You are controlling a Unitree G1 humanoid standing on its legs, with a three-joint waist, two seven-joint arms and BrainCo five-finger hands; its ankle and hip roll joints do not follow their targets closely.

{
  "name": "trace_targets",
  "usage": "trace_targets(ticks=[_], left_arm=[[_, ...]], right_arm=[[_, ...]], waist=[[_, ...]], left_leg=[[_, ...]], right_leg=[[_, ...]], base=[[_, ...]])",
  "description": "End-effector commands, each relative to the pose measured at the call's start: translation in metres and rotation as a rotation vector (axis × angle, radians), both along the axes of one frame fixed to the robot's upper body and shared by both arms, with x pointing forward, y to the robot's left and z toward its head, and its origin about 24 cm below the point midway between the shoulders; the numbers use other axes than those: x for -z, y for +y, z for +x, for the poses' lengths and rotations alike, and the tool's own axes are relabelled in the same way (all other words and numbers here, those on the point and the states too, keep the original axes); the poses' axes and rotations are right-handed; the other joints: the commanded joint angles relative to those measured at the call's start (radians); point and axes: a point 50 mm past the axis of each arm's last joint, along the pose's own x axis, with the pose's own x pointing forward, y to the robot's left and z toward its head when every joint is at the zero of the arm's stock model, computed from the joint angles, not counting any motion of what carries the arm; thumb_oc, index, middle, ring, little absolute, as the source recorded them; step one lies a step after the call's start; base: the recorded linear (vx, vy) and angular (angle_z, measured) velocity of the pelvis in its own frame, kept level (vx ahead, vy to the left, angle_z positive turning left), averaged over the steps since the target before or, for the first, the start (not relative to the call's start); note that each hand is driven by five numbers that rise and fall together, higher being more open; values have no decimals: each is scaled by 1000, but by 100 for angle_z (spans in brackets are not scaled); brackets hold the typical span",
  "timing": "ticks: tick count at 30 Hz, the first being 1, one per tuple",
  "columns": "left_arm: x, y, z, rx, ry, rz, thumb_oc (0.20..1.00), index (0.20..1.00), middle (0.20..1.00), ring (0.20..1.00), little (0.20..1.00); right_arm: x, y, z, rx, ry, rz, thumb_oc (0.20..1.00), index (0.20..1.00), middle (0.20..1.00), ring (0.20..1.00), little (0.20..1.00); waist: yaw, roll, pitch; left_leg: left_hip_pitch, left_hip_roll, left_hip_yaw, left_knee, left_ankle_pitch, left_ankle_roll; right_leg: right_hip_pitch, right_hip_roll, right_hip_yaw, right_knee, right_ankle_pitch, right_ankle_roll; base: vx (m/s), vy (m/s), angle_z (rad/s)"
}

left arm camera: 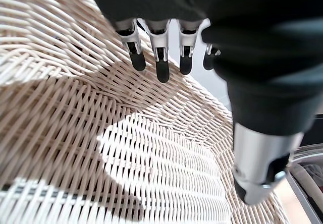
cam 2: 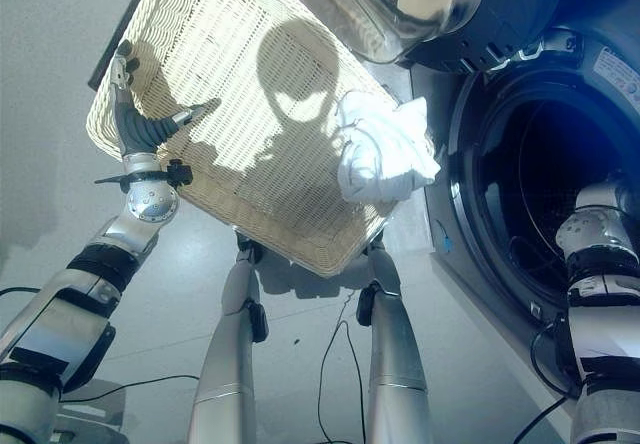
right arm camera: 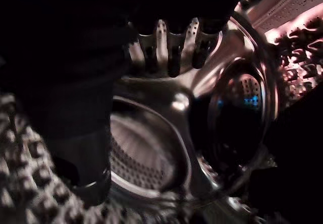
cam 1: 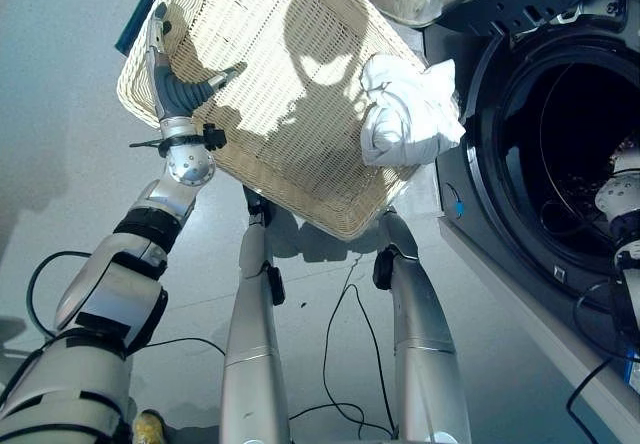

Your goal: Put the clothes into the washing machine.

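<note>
Left robot hand (cam 1: 178, 86) rests inside the wicker basket (cam 1: 260, 154) with fingers straight and relaxed, holding nothing. White clothes (cam 1: 405, 112) lie bunched at the basket's end nearest the washing machine (cam 1: 560, 154). Right robot hand (right arm camera: 171, 47) is inside the dark drum, fingers loosely extended, empty.

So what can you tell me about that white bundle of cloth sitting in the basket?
The white cloth is a crumpled, knotted-looking bundle of soft fabric with folds and creases. It lies inside the pale wicker basket, in the corner nearest the washing machine's open drum, and part of it spills over the basket's rim. Neither hand touches it: the left hand rests at the basket's far side.
</note>
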Motion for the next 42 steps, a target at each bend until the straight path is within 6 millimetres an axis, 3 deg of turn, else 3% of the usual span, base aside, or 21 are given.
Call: trace_targets(ticks=[1,10,16,24,31,42], left_arm=[[-18,0,-2,21,-80,-40,1000,1000,1000,1000,1000],[-19,-5,-1,28,-88,-44,1000,1000,1000,1000,1000],[-13,-10,0,26,-86,-65,1000,1000,1000,1000,1000],[-14,-14,1,32,-87,-72,1000,1000,1000,1000,1000],[-9,-17,-1,31,-92,-81,1000,1000,1000,1000,1000],[-5,-18,-3,25,-93,-95,1000,1000,1000,1000,1000]], right_arm=[[-6,2,3,-47,70,-135,1000,1000,1000,1000,1000],[9,15,15,-163,56,-150,1000,1000,1000,1000,1000],[31,35,28,-269,113,-185,1000,1000,1000,1000,1000],[36,56,38,-342,183,-301,1000,1000,1000,1000,1000],[42,87,45,-425,236,-481,1000,1000,1000,1000,1000],[52,126,47,-572,191,-558,1000,1000,1000,1000,1000]], waist=[[7,-22,-17],[4,-13,-17],[3,-5,-17],[0,2,-17],[-8,3,-17],[-20,-2,-17]], left_leg=[[-45,5,-51,69,-72,-39],[-58,1,-43,66,-62,-38],[-52,2,-34,69,-70,-39],[-55,1,-24,66,-68,-39],[-65,0,-15,66,-62,-38],[-65,5,0,60,-54,-42]], right_leg=[[27,-34,3,-87,83,167],[9,-37,8,-86,89,163],[9,-36,14,-77,78,164],[0,-35,22,-75,76,162],[-15,-30,33,-71,76,161],[-21,-28,44,-71,73,158]], base=[[-4,31,0],[0,0,0],[0,0,0],[2,7,-1],[0,5,0],[0,0,0]])
